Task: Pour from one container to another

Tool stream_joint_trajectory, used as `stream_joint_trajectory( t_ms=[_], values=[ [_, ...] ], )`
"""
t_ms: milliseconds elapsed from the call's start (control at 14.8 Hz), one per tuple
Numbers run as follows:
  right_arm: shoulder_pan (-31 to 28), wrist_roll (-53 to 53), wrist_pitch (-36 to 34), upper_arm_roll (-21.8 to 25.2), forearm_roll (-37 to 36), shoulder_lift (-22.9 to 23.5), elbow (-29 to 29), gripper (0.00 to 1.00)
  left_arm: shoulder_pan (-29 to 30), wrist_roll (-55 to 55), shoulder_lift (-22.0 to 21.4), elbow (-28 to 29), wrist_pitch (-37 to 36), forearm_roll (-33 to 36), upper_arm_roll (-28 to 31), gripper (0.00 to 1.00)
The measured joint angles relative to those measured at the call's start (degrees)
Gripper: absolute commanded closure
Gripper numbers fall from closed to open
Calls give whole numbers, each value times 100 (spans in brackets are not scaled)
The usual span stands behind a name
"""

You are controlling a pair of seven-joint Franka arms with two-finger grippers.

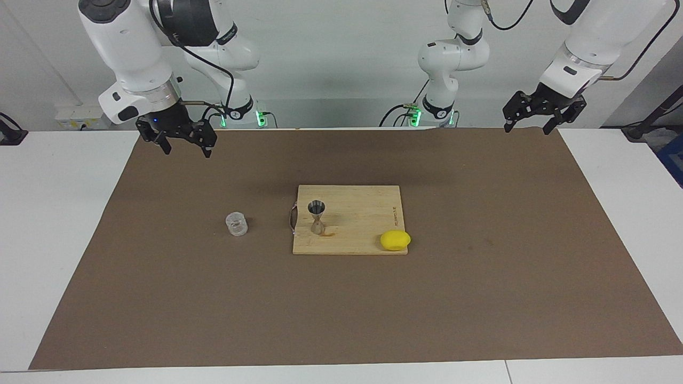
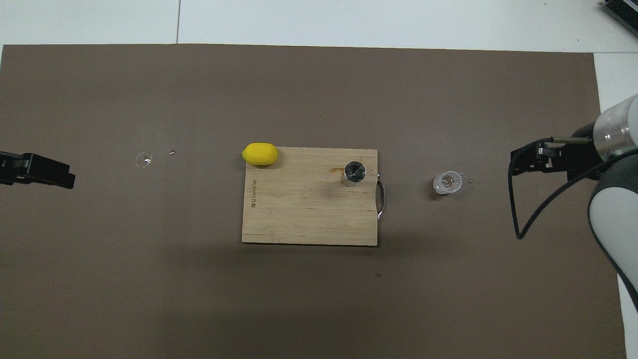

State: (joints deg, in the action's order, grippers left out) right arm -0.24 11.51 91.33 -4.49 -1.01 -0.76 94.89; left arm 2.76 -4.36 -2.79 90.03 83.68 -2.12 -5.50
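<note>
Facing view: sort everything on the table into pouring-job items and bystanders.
Job: glass cup on the brown mat; steel jigger upright on the board.
Bystanders: cutting board; lemon at the board's corner; brown mat.

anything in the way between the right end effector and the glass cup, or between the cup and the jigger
Nothing visible. The right end effector hangs over bare brown mat, with only mat between it and the small ribbed clear glass cup. Between the cup and the shiny steel hourglass jigger lie only mat and the wooden cutting board's edge with its handle.

left end effector (image 1: pixel 531 126) raised, right end effector (image 1: pixel 184 145) raised
</note>
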Motion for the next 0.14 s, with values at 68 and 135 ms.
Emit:
stream_joint_trajectory(
  t_ms=[68, 135],
  values=[
    [0, 0, 0, 0, 0, 0, 0, 0, 0, 0, 0, 0, 0, 0, 0, 0],
    [0, 0, 0, 0, 0, 0, 0, 0, 0, 0, 0, 0, 0, 0, 0, 0]
  ],
)
